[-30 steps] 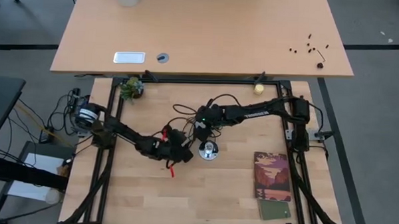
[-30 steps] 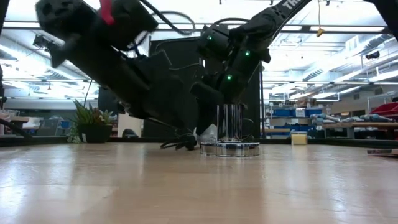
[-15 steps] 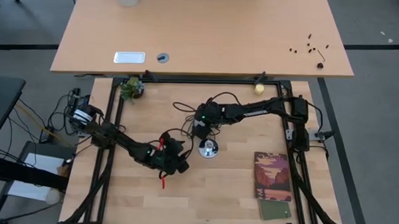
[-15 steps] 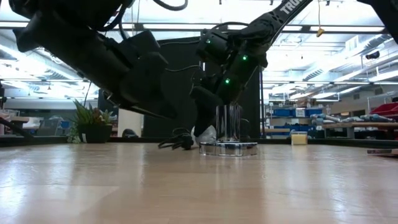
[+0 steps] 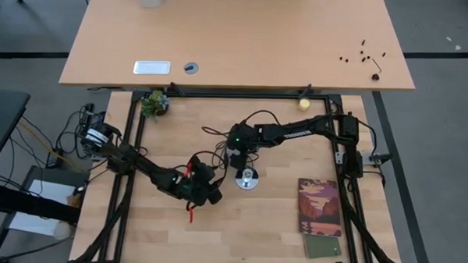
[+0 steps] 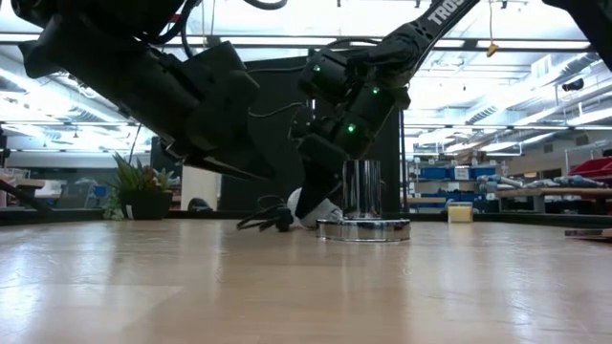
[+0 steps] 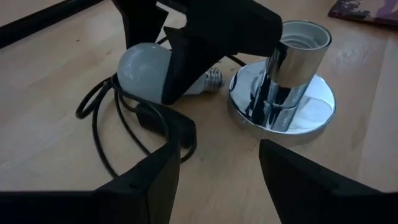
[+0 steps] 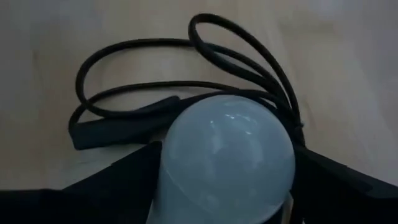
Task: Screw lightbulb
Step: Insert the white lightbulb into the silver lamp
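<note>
The lightbulb (image 7: 140, 71) is white and lies on its side on the wooden table. Its screw base (image 7: 212, 79) points at the chrome socket (image 7: 283, 81), which stands upright on a round disc. My right gripper (image 8: 229, 152) reaches down over the bulb beside the socket (image 5: 248, 179) and is shut on its globe. My left gripper (image 7: 217, 168) hovers open and empty a short way to the near left of the socket, with its fingers aimed at the bulb and socket. In the low view the bulb (image 6: 308, 206) shows white just beside the socket's disc. My right gripper pinches the bulb's round globe (image 8: 180, 155) between its two fingers, one on each side of the widest part. The fingers (image 7: 179, 68) come slanting down from above and lie across the bulb. The bulb lies level at the table top, with its base free.
The socket's black cord (image 7: 106, 124) lies in loops behind and beside the bulb. A booklet (image 5: 319, 206) and a green card (image 5: 322, 246) lie at the near right. A small plant (image 5: 153, 104) and a yellowish cylinder (image 5: 304, 104) sit at the far edge.
My left gripper has drawn back from the socket toward the table's near left, still open. My right gripper has rolled its wrist and sunk a little over the bulb.
</note>
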Tool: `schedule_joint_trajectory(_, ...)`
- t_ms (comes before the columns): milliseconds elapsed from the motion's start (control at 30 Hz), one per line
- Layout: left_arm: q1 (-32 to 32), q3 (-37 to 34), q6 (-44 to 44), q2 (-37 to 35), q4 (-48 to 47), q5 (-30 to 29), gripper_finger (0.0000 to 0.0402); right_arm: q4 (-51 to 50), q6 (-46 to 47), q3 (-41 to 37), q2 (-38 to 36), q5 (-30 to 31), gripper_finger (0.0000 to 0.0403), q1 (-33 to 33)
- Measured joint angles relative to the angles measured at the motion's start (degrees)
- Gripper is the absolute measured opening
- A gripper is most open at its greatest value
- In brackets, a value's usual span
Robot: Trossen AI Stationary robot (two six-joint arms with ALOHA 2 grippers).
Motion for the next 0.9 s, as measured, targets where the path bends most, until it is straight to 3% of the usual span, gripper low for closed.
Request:
schedule_joint_trajectory(267, 0.0, 0.0, 0.2, 0.0, -0.2, 0.0, 0.0223, 0.5, -3.6, -0.1, -1.1, 3.1, 0.0299, 0.0)
schedule_joint_trajectory(533, 0.0, 0.0, 0.2, 0.0, -0.2, -0.9, 0.0223, -1.2, -7.0, -0.6, -5.7, 3.5, 0.0297, -0.3)
schedule_joint_trajectory(700, 0.5, 0.0, 1.1, 0.0, 0.5, -5.2, 0.0223, -3.6, -7.0, -0.4, -10.0, -0.7, 0.0297, -0.3)
schedule_joint_trajectory(900, 2.7, 0.0, 5.0, 0.0, 6.7, -6.1, 0.0223, -5.0, -4.9, -0.4, -16.4, -4.7, 0.0299, -0.3)
